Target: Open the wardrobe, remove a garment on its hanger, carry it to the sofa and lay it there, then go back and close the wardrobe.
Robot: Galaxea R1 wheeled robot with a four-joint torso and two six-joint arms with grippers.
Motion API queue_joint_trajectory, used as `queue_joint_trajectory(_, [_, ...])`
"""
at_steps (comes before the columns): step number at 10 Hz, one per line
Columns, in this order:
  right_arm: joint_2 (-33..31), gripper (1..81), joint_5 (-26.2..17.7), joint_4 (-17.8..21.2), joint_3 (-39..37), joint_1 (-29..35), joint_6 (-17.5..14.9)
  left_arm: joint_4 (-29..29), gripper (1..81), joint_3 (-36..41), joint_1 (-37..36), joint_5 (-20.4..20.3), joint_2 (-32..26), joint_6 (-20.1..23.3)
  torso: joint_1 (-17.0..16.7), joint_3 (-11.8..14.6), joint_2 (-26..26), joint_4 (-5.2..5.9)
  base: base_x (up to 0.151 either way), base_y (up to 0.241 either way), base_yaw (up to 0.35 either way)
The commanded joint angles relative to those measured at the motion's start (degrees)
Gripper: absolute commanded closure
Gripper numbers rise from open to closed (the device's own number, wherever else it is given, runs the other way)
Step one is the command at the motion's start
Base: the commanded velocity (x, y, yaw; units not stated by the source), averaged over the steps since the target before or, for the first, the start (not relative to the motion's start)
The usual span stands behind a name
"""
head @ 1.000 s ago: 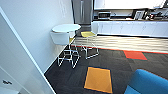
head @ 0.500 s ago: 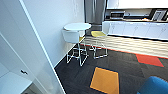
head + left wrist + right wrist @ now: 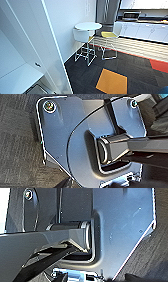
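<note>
The robot was judged to be driving between steps. An open white wardrobe (image 3: 30,47) door stood at nine o'clock, a round table (image 3: 88,26) at twelve. Whether the jaws were apart could not be told. Sofa (image 3: 163,90), perhaps, at five o'clock.

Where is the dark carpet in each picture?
Head view: the carpet covers the floor in front of the table and surrounds the orange tile.
Left wrist view: the carpet lies behind the robot's dark plate, showing past its rounded edge.
Right wrist view: the carpet shows past the slanted edge of that arm's plate.
Shared landmark: the carpet's dark ribbed weave itself.
</note>
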Motion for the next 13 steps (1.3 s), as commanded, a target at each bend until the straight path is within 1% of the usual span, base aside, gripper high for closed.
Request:
queue_joint_trajectory(1, [1.45, 1.0, -4.5, -0.33, 0.82, 1.12, -0.62, 1.0, 1.0, -0.51, -1.71, 2.01, -0.79, 0.25, 0.0, 0.0, 0.0, 0.0, 0.0, 0.0, 0.295])
queue_joint_trajectory(13, [1.45, 1.0, -4.59, -0.25, 0.74, 1.29, -0.54, 1.35, 1.0, -0.51, -0.84, 2.01, -0.45, -0.01, 0.0, 0.0, 0.0, 0.0, 0.0, 0.0, 0.296])
